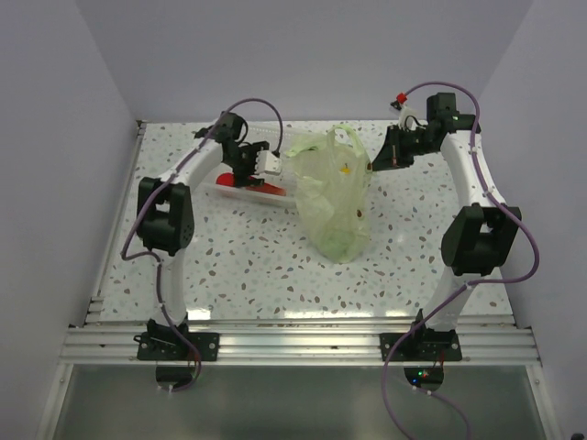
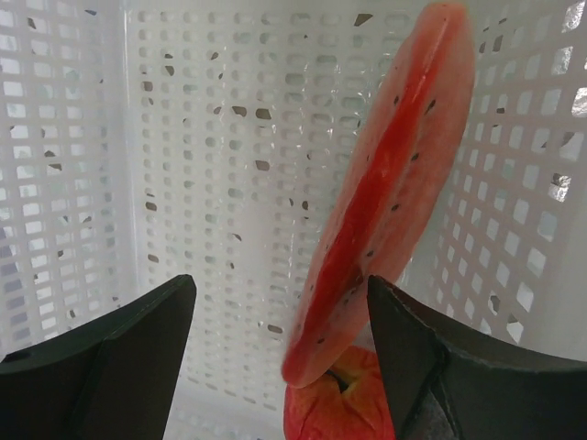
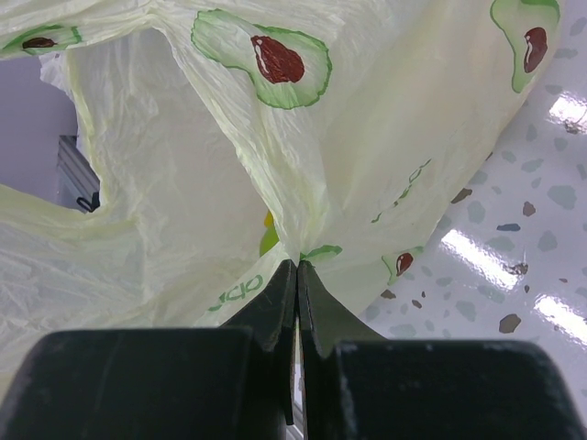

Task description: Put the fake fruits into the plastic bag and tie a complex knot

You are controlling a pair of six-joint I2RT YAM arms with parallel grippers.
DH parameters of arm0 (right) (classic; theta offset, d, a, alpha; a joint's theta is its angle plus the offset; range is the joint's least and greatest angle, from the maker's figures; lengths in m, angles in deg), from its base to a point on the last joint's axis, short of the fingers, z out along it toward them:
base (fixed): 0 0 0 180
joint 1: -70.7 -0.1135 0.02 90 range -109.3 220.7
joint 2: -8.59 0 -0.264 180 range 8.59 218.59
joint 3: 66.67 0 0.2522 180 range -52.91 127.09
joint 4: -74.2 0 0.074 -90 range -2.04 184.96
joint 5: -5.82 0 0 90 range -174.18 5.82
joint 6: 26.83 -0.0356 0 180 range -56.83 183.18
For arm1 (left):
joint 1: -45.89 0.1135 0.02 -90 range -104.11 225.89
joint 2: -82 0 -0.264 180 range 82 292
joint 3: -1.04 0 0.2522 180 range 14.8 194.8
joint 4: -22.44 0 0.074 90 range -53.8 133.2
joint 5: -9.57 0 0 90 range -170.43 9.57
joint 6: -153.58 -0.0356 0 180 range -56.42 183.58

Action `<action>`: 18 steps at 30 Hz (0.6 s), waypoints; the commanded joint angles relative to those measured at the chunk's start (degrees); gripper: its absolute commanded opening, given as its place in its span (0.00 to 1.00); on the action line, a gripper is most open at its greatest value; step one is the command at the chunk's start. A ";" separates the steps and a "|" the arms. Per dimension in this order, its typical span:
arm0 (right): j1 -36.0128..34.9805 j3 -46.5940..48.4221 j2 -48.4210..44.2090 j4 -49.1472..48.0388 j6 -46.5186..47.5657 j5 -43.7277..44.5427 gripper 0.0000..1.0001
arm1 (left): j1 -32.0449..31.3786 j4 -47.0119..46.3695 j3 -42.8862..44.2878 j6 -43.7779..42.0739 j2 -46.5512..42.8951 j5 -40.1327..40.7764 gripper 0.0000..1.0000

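The left gripper (image 2: 280,286) is spread wide inside the white basket (image 2: 183,137), near the far edge of the table (image 1: 257,266). The long red fruit (image 2: 390,183) lies lengthwise between its fingers, closer to the right one. The right gripper (image 3: 296,268) pinches the plastic bag (image 3: 367,137), mid-table.

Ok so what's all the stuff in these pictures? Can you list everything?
thin crinkly plastic bag: one, pale green with avocado pictures, middle of the table
perforated plastic basket: one, white, left of the bag
long flat plastic fruit slice: one, red with dark seeds, lying in the basket
round plastic fruit: one, red, in the basket below the slice
speckled table: one, white with dark flecks, under everything
left arm: one, black and white, reaching into the basket
right arm: one, black and white, reaching to the bag
left fingers: two, black, open beside the slice
right fingers: two, black, shut on the bag
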 commanded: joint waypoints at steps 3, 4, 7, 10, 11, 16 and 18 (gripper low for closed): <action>-0.11 0.99 -2.14 1.52 1.37 -0.89 0.00 | -0.70 1.86 4.34 -1.31 4.35 0.32 0.79; -0.03 0.90 -2.14 1.60 1.46 -0.80 0.00 | -0.70 1.60 4.60 -0.87 5.22 0.41 0.78; -0.11 0.73 -2.06 1.78 1.64 -0.89 0.00 | -0.96 -0.42 5.48 2.11 6.37 0.41 0.72; -0.03 0.90 -1.97 1.78 1.64 -0.98 0.00 | -1.14 0.19 5.75 1.95 6.63 -1.35 0.68; -0.03 0.99 -1.88 1.78 1.55 -0.98 0.00 | -1.49 0.36 5.58 1.86 6.72 -1.52 0.68; -0.03 0.99 -1.79 1.87 1.55 -1.16 0.00 | -2.28 -0.16 5.48 1.68 8.56 0.05 0.68; -0.03 0.90 -1.79 1.78 1.64 -0.98 0.00 | -2.37 -0.16 6.62 2.56 9.62 0.15 0.64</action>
